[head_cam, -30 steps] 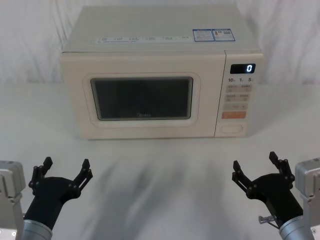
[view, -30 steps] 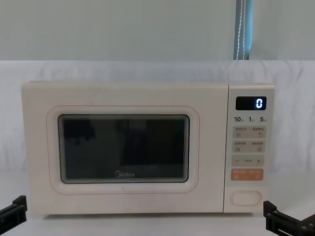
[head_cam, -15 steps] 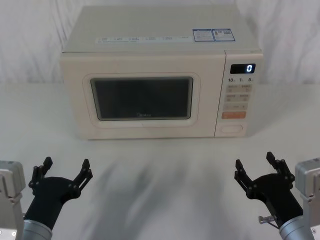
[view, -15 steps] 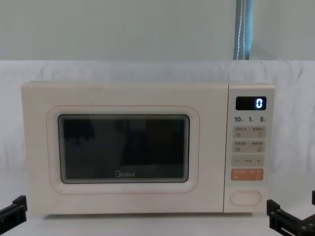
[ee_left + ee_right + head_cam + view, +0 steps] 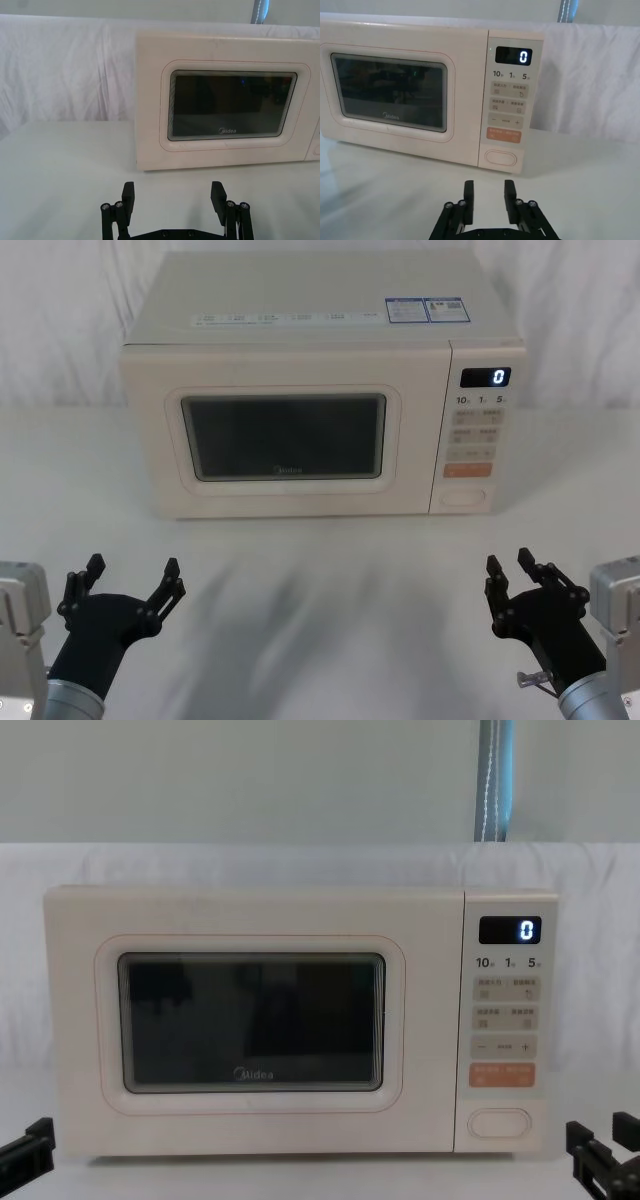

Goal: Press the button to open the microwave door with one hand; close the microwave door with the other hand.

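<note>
Microwave (image 5: 225,100) cut by frame edge in left wrist view: control panel side mostly out of frame. In right wrist view, far end of microwave door (image 5: 390,92) cut by edge. Small print on panel keys (image 5: 477,426) and on top stickers (image 5: 427,309) too small to read. In chest view, left gripper (image 5: 27,1145) and right gripper (image 5: 605,1155) cut by bottom corners, just finger ends in frame. Interior behind dark door window (image 5: 252,1022) not discernible. Both wrist views: gripper bases cut by frame edge.
</note>
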